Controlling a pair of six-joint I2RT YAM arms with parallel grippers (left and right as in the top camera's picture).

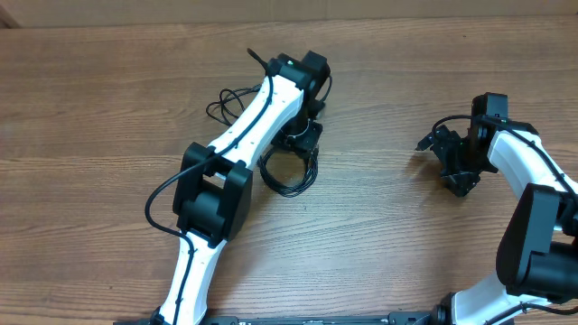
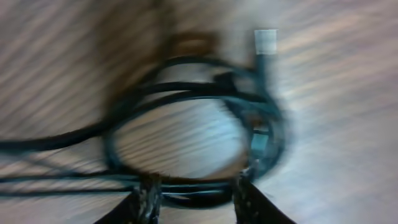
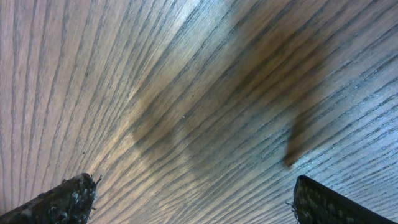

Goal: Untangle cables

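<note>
Black cables [image 2: 186, 87] lie coiled beneath the left gripper [image 2: 196, 202], spread astride several strands, and closing now may drag the whole knot; right gripper [image 3: 199, 202] gapes idle.

Robot lab: two robot arms [image 1: 244, 126], wood-grain table [image 1: 90, 108].

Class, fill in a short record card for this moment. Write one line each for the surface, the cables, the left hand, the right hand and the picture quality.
surface: wooden table
cables: black cables, part wound in a ring, part in loose loops; one pale plug shows
left hand: left hand open at the ring, strands crossing between its fingers
right hand: right hand open over bare wood, apart from the cables, holding nothing
picture quality: left wrist view blurred; the other two are sharp
</note>
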